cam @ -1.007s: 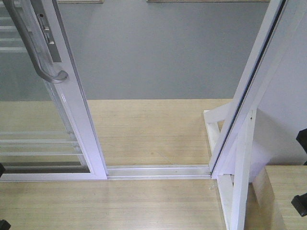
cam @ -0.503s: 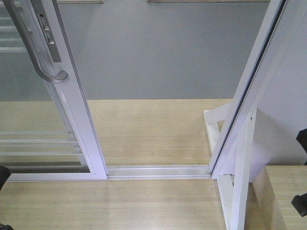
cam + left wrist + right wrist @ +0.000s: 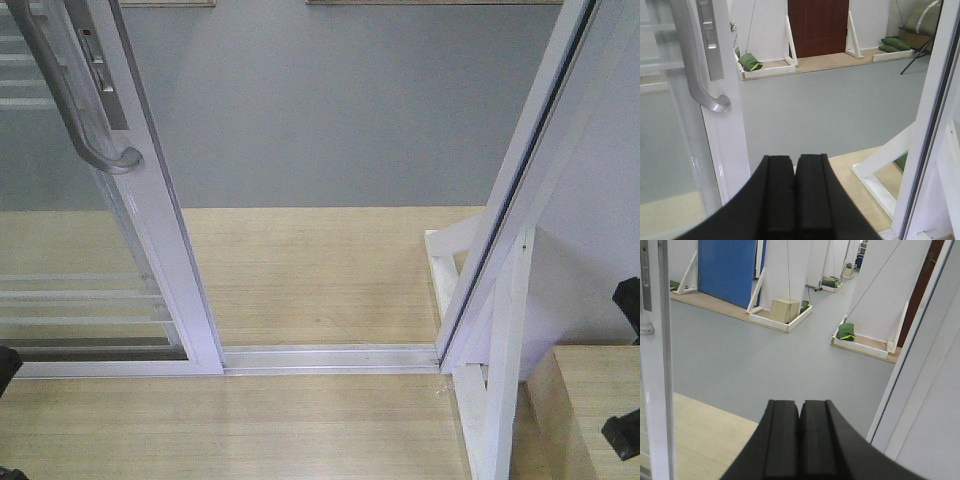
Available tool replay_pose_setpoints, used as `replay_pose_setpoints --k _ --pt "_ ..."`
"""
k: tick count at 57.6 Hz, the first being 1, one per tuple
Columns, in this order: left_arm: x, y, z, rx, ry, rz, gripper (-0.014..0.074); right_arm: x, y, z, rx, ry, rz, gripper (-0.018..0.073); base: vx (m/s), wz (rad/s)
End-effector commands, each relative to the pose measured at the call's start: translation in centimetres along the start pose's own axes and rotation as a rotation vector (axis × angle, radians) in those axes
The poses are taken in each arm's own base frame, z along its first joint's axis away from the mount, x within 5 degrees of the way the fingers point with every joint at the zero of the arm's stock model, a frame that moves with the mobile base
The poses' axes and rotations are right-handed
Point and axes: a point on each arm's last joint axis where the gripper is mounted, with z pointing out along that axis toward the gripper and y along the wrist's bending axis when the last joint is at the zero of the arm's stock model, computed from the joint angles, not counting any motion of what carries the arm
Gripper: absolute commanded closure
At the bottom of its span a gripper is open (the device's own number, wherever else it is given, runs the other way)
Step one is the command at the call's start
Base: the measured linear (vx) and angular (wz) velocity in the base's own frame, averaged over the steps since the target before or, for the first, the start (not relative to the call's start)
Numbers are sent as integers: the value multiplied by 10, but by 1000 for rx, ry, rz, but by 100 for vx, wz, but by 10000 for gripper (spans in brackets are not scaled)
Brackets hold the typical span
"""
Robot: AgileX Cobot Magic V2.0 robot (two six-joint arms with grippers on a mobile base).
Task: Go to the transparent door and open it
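Note:
The transparent door (image 3: 60,250) stands at the left in the front view, clear glass with thin white bars in a white frame. Its curved grey handle (image 3: 70,100) sits on the right rail. A wide gap lies between that rail and the slanted frame post (image 3: 530,170). In the left wrist view the door rail (image 3: 725,130) and handle (image 3: 697,75) are up left of my left gripper (image 3: 794,160), which is shut and empty. In the right wrist view the door rail (image 3: 660,365) is at the far left; my right gripper (image 3: 800,405) is shut and empty.
A metal floor track (image 3: 330,357) crosses the wooden platform under the gap. A white brace (image 3: 500,380) and a wooden box (image 3: 590,410) stand at the lower right. Grey floor lies beyond, with white panels, green sandbags (image 3: 845,332) and a blue door (image 3: 727,270) farther off.
The black arm parts at the right edge of the front view have shifted slightly left. A black part at the lower left edge has barely moved. The door has not moved.

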Motion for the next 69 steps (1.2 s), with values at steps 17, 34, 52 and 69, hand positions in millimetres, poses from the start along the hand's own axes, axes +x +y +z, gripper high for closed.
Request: replay_pose_setpoints --k 17,34,52,69 --pt "3 0 2 6 -50 -10 602 63 13 -7 -3 -40 134 559 0 0" --pt "3 0 2 6 -50 -10 602 63 5 -8 121 -43 129 559 0 0" --pt "3 0 2 6 -50 -10 602 63 4 -8 147 -39 131 559 0 0" --pt "3 0 2 6 -50 -10 602 63 4 -8 147 -39 131 559 0 0"
